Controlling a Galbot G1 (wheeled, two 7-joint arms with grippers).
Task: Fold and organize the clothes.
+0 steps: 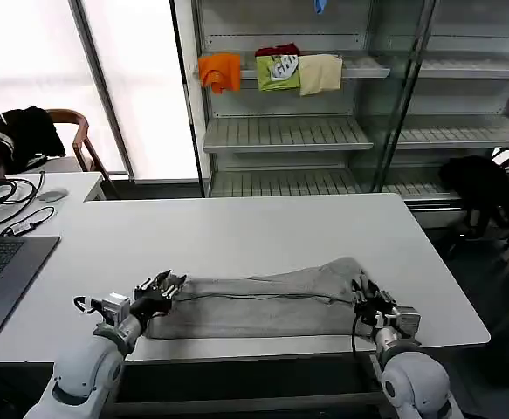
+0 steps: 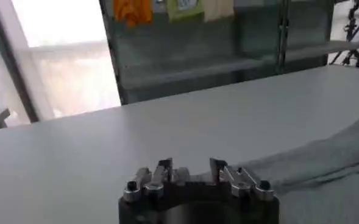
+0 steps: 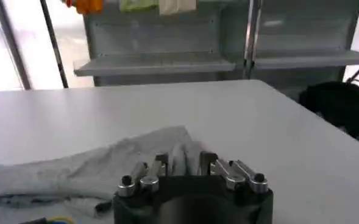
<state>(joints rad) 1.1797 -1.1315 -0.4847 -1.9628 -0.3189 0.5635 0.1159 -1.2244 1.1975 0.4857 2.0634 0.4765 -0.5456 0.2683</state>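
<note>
Two grippers sit at opposite ends of the grey T-shirt (image 1: 254,305), which lies as a long folded band along the near edge of the table (image 1: 237,231). The left gripper (image 1: 168,285) is at the band's left end, fingers narrowly parted just above the cloth, nothing visibly caught between them in the left wrist view. The right gripper (image 1: 365,294) rests on the right end near the table's near right corner, where the fabric bunches up; its fingers (image 3: 161,162) stand a little apart with cloth at their tips (whether they pinch it I cannot tell). Judging from this, the step in hand is letting go of both ends after a fold. To do it well, each gripper should come clear of every layer at its end, then draw away gently so the band stays straight
</note>
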